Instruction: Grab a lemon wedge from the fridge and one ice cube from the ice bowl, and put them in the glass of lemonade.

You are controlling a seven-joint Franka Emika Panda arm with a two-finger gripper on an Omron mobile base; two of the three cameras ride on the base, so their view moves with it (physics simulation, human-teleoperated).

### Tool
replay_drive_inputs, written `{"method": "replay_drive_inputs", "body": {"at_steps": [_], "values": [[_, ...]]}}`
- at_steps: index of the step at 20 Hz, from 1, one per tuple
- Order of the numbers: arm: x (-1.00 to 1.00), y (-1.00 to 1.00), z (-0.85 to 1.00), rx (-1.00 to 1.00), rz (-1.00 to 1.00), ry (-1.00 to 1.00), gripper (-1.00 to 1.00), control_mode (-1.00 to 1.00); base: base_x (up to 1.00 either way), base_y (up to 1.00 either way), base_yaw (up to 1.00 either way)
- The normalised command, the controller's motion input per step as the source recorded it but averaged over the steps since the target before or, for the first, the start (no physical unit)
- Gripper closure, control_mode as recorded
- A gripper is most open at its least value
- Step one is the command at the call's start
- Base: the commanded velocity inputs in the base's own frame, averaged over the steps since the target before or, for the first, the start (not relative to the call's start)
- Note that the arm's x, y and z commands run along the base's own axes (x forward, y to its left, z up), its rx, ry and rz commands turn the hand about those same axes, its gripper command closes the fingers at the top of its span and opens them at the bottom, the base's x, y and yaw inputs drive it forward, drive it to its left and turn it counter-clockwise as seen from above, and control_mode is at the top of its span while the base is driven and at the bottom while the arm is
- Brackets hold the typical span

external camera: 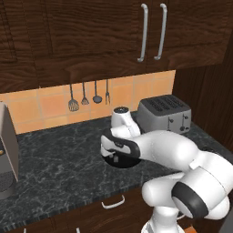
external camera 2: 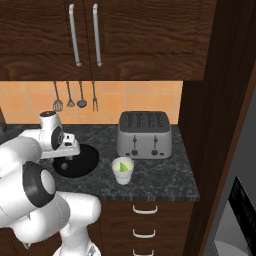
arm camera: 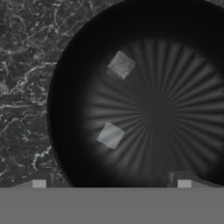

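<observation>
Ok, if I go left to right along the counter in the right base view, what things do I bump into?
Black ice bowl → glass of lemonade with a lemon wedge in it → silver toaster, set further back against the wall.

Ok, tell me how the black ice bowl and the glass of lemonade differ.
The ice bowl is wide, shallow and black; the glass of lemonade is small, tapered and whitish. The bowl holds two pale ice cubes; the glass holds yellowish liquid with a green wedge in it. The gripper hangs open over the bowl, not the glass. Both stand on the dark counter.
</observation>
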Motion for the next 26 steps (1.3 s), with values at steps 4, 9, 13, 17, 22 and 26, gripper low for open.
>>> {"method": "replay_drive_inputs", "body": {"at_steps": [4,9,13,17,22,26], "values": [[0.08,0.0,-0.4,0.0,0.0,0.0,-1.0,-1.0,0.0,0.0,0.0],[0.2,0.0,-0.27,0.0,0.0,0.0,-1.0,-1.0,0.0,0.0,0.0],[0.31,0.0,-0.27,0.0,0.0,0.0,-1.0,-1.0,0.0,0.0,0.0],[0.19,-0.01,-0.24,0.0,0.0,0.0,-1.0,-1.0,0.0,0.0,0.0],[0.07,-0.06,-0.13,0.0,0.0,0.0,-1.0,-1.0,0.0,0.0,0.0],[0.0,-0.21,-0.14,0.0,0.0,0.0,-1.0,-1.0,0.0,0.0,0.0]]}}
